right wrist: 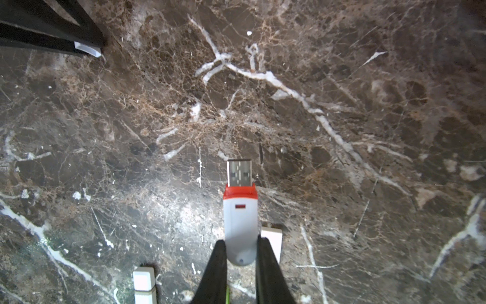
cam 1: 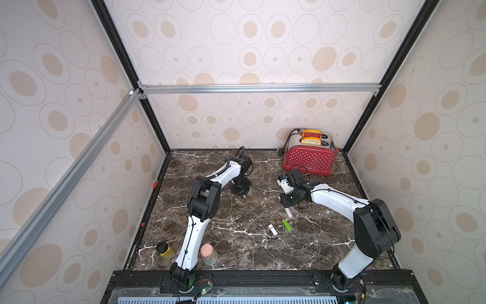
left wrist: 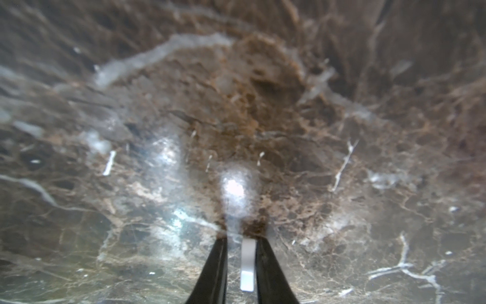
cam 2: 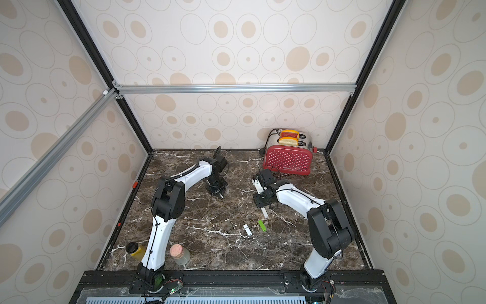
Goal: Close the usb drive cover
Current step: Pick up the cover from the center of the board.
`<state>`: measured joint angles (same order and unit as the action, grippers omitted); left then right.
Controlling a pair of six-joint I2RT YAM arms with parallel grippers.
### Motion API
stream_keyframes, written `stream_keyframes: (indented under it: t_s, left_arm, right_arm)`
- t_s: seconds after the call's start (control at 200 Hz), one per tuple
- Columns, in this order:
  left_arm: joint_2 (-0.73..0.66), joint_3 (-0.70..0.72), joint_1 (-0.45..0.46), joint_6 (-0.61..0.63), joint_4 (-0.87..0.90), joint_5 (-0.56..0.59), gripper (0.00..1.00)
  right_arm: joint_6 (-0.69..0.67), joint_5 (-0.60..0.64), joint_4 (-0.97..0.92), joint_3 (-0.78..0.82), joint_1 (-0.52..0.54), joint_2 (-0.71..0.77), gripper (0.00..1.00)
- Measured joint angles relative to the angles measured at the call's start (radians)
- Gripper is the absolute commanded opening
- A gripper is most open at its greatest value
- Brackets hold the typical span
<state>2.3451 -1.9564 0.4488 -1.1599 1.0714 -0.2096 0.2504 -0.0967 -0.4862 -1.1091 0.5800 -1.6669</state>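
The white plastic usb drive with a red collar [right wrist: 239, 218] is clamped by its tail in the jaws of the right gripper [right wrist: 240, 243], with the bare metal plug pointed outward for capping. The small white plastic cover [left wrist: 247, 263] is seemingly pinched in the jaws of the left gripper [left wrist: 241, 240] (the view is blurred). Both forearms are angled down over the dark marble tabletop [right wrist: 342, 105], their tips well apart.
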Motion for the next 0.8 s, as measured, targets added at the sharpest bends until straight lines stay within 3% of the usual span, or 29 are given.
stream_keyframes:
  t_s: [0.801]
  left_arm:
    - [0.019,-0.031,0.01,0.0,-0.001,0.002,0.14]
  right_arm:
    - [0.0,0.0,0.0,0.0,0.005,0.0,0.0]
